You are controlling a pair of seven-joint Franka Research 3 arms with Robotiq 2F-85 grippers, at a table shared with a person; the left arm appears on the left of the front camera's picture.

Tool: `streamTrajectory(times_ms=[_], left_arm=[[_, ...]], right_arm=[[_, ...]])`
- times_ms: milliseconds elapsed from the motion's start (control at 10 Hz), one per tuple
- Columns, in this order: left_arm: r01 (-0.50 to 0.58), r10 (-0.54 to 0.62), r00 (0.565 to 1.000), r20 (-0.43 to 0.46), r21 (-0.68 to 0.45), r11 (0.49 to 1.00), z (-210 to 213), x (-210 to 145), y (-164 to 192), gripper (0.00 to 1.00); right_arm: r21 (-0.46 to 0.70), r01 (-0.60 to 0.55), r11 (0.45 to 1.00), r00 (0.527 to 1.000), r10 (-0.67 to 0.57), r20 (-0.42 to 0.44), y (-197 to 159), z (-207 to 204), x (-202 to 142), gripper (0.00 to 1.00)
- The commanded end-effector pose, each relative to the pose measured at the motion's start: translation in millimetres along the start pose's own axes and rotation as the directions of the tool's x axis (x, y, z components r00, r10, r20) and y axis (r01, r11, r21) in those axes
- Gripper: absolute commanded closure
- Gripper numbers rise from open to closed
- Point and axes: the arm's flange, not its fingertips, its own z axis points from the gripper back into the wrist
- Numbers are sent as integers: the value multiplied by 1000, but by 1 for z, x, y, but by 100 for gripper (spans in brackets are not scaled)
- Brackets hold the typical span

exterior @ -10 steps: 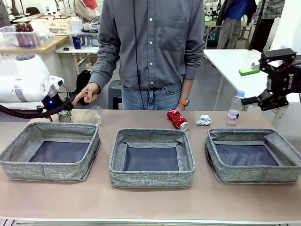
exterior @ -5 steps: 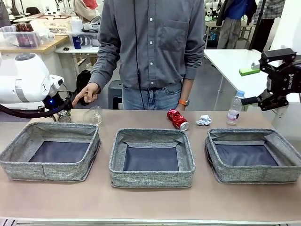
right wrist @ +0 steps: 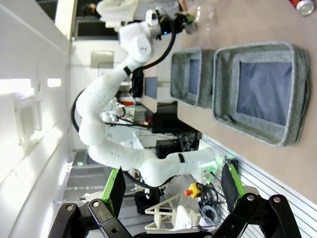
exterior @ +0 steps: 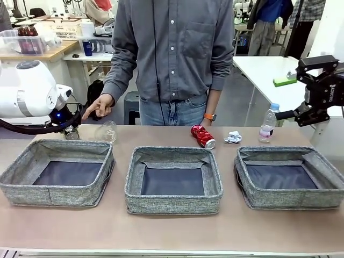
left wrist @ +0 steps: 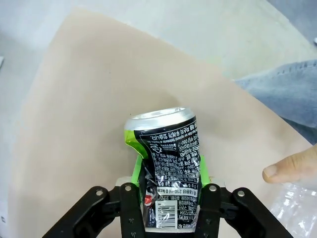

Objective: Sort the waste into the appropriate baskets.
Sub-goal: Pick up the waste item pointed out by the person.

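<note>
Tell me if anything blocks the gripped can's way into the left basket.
Nothing visible does. The dark can, shut in the left fingers, sits just behind the left basket's far rim; the clear cup lies aside.

The left basket (exterior: 54,194), middle basket (exterior: 173,204) and right basket (exterior: 293,200) are coarse grey woven cloth with smoother dark bases. The bench (exterior: 172,231) is smooth, matt tan. The red can (exterior: 203,136) is glossy, crumpled metal; the dark can (left wrist: 171,163) is glossy printed metal, dented, with a bright silvery top. The cup (exterior: 106,131) is thin clear plastic, shiny and creased. The bottle (exterior: 267,124) is clear plastic. The wad (exterior: 233,137) is matt, crumpled white paper. The person's shirt (exterior: 172,48) is matt grey cloth.
</note>
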Motion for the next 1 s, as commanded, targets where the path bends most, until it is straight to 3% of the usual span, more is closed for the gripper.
streamTrajectory(times_ms=[0,300,600,700,900], left_arm=[[-3,3,1000,6,8,1000,-2,-5,3,100],[46,-46,998,-30,-12,999,21,-6,6,100],[239,-239,971,11,-107,965,150,-19,24,100],[307,-309,951,12,-161,938,197,-34,28,100],[502,-541,841,8,-383,775,274,-86,32,100]], right_arm=[[18,2,1000,1000,-2,4,4,-1,2,0],[18,2,1000,1000,-2,4,4,-1,2,0],[18,2,1000,1000,-2,4,4,-1,2,0],[18,2,1000,1000,-2,4,4,-1,2,0],[18,2,1000,1000,-2,4,4,-1,2,0]])
